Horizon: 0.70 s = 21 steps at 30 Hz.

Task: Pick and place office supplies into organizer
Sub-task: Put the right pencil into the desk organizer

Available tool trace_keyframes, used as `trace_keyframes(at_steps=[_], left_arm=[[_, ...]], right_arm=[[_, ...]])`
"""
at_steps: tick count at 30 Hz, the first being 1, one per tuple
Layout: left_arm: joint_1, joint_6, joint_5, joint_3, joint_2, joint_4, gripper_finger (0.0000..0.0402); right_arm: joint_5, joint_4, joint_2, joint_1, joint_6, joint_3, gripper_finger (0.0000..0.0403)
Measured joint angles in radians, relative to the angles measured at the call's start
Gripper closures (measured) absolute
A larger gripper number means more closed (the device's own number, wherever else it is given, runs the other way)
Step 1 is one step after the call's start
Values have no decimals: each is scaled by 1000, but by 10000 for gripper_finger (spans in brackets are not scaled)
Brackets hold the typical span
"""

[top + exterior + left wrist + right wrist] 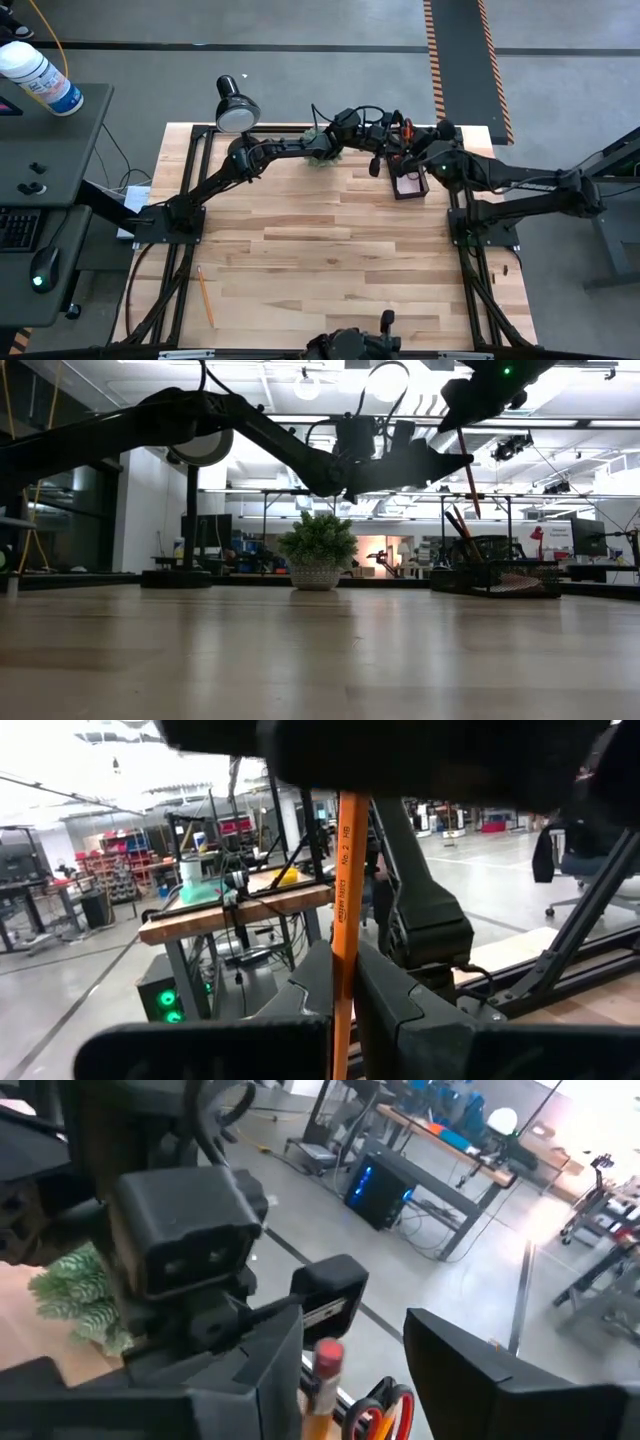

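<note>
My left gripper (pixel 345 1020) reaches level across the far side of the table and is shut on an orange pencil (pixel 343 910). The pencil stands nearly upright over the black mesh organizer (pixel 497 578), which holds red-handled scissors (pixel 382 1410) and pens. My right gripper (pixel 355 1335) hovers open just above and beside the pencil's pink eraser end (pixel 326 1360), and I see no contact. A second orange pencil (pixel 205 296) lies flat on the near left of the table. My left gripper pinches the pencil's shaft (pixel 340 982) between its two fingers, which come in level from the table's left and lie across it. The pencil is lifted clear and slightly tilted, eraser end up. Its lower end (pixel 477 510) points down above the organizer.
A small green plant (pixel 317 555) in a white pot stands at the far edge, left of the organizer. A black desk lamp (pixel 237 105) stands at the far left corner. The wide middle and near part of the wooden table (pixel 330 260) holds only the loose pencil.
</note>
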Motion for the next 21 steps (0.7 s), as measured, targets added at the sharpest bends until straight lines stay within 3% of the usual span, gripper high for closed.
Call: trace_keyframes(at_steps=[7, 21], left_arm=[[7, -7, -8, 0, 0, 0, 401], [46, -23, -15, 0, 0, -7, 401]], right_arm=[[-90, -8, 0, -46, 5, 0, 277], [-72, -30, 0, -46, -12, 0, 297]])
